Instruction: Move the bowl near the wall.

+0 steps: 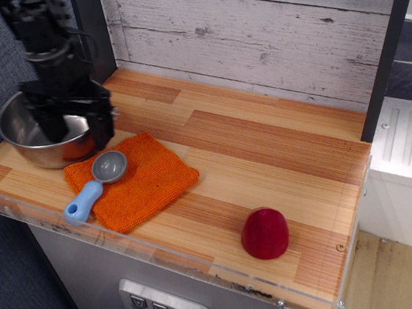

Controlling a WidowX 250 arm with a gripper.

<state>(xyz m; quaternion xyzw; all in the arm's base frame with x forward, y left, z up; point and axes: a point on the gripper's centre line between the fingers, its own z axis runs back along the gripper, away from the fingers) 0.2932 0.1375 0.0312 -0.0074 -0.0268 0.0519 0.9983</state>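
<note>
The shiny steel bowl sits at the far left of the wooden counter, beside the blue-grey panel and a little in front of the whitewashed plank wall. My black gripper hangs low over the bowl's right side. Its jaws stand apart and straddle the right rim: one finger is inside the bowl, the other is outside it. The fingers hide part of the rim.
An orange cloth lies just in front and right of the bowl, with a grey scoop with a blue handle on it. A red rounded object sits near the front edge. Dark posts stand at both back corners.
</note>
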